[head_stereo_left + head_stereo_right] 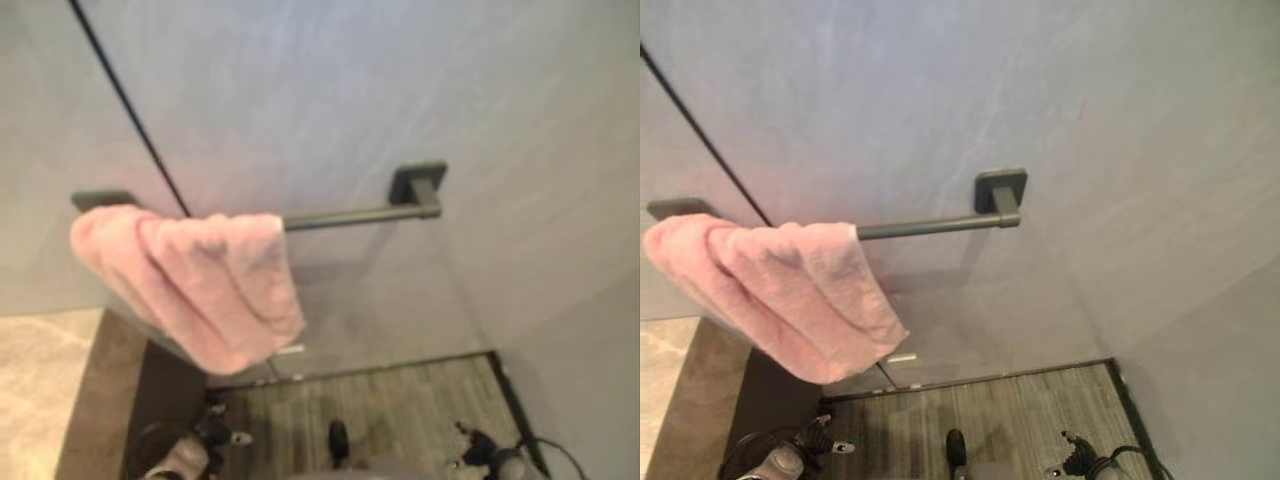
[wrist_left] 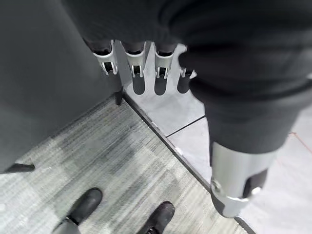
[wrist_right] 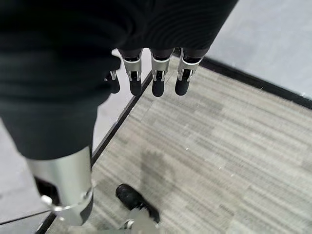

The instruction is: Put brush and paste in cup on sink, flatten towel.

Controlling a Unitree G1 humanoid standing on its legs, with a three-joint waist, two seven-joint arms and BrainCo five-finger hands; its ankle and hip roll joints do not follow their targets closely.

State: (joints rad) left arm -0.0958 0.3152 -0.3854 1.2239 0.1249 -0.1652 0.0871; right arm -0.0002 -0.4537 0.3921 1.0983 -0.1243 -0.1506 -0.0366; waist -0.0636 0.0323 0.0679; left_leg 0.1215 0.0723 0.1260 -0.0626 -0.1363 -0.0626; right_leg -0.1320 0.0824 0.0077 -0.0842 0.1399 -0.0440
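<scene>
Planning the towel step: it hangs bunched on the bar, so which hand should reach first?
Left, probably. The pink towel bunches at the left end of the bar; both hands hang open, left hand nearer that side than right hand.

pink towel (image 1: pixel 790 300) (apparently bunched), dark rail (image 1: pixel 925 226)

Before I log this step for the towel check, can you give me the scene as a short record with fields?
towel: pink towel bunched up at the left end of the rail, not flattened
rail: dark towel bar on the grey wall, right part bare
left hand: left hand hanging low over the floor, fingers straight, holding nothing
right hand: right hand hanging low over the floor, fingers straight, holding nothing
floor: grey wood-look floor below the rail
</scene>
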